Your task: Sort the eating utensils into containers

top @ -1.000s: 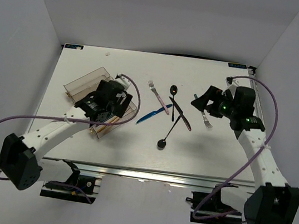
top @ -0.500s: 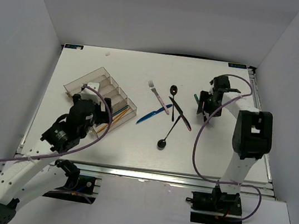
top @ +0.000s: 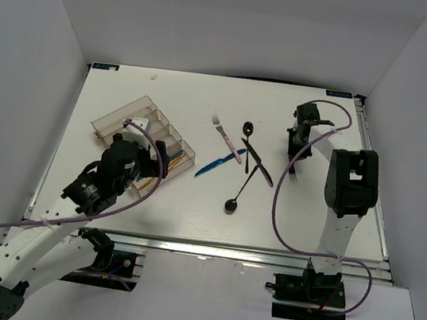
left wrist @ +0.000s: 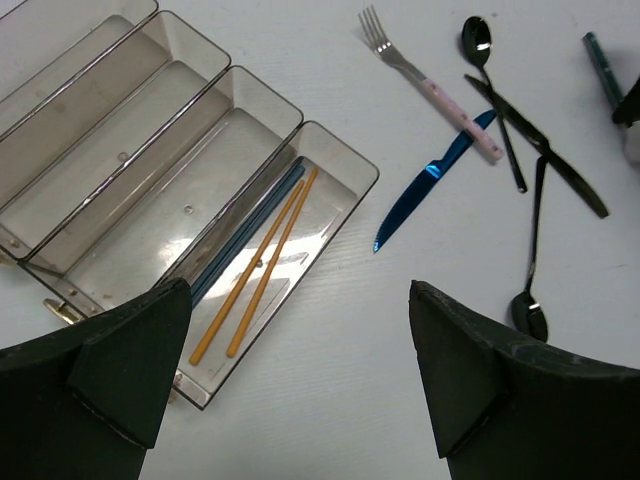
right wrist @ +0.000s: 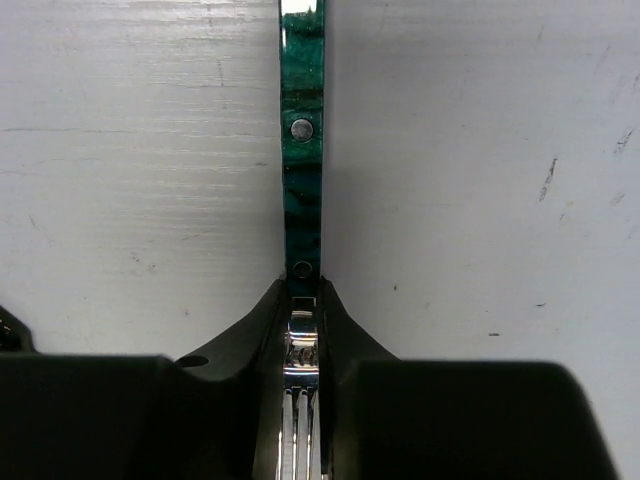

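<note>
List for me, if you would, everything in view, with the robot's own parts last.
table: one, white.
organiser tray: one, clear, table's left.
orange sticks: two, in the tray's end compartment nearest the loose cutlery.
dark blue sticks: two, same compartment.
pink-handled fork: one, silver tines, mid-table.
blue knife: one, beside that fork.
black spoons: two, mid-table.
black slim piece: one, crossing the spoon handles.
green-handled fork: one, table's right, gripped.
left gripper: open, near the tray.
right gripper: shut on green-handled fork.
</note>
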